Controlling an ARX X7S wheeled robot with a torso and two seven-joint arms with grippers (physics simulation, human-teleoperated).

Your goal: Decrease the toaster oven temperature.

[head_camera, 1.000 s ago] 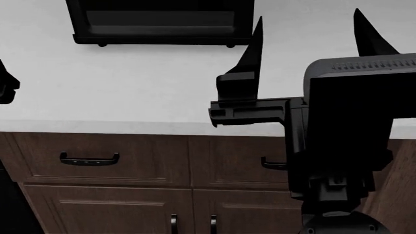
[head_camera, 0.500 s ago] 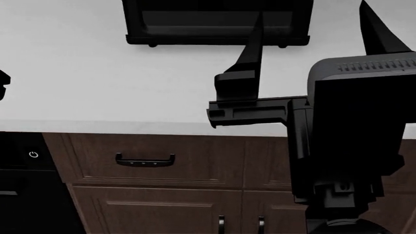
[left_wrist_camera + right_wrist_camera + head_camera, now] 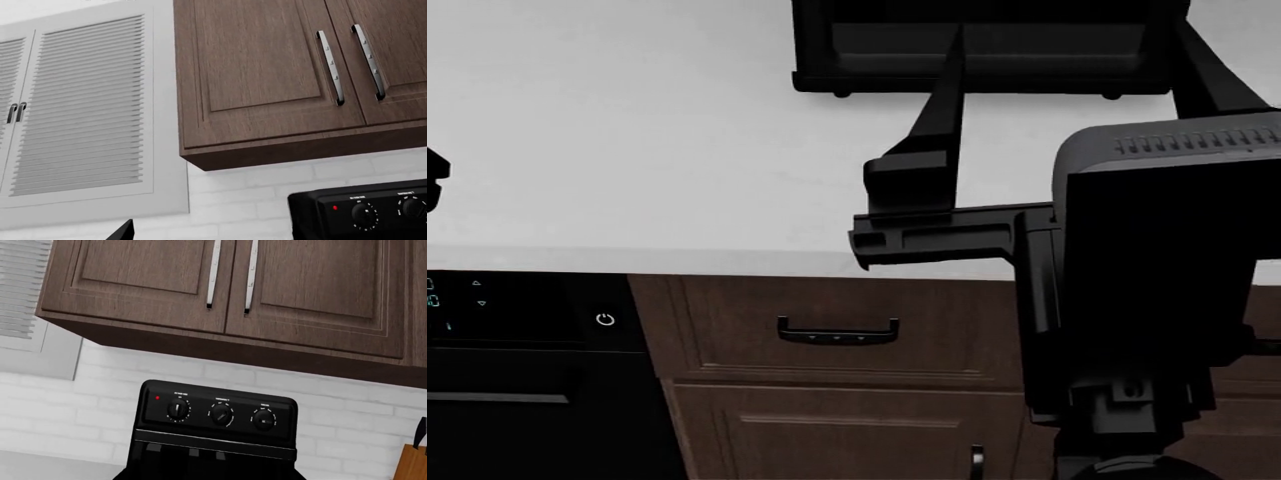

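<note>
The toaster oven is a black box at the back of the white counter, with only its lower front and feet in the head view. The right wrist view shows its top panel with three round dials and a red light. The left wrist view shows it at a corner. My right gripper is open and empty, its two pointed fingers spread wide in front of the oven. They cannot be made out in the right wrist view. My left gripper is at the far left, with one fingertip showing.
The white counter runs across the view, above brown drawers with a black handle. A black appliance with a lit touch panel sits at lower left. Brown wall cabinets hang above the oven. A knife block stands to one side, and white louvred shutters are to the other.
The head view has swung: the toaster oven and drawers slid rightwards in it, and the black touch-panel appliance came into view at lower left. The right gripper stays open.
</note>
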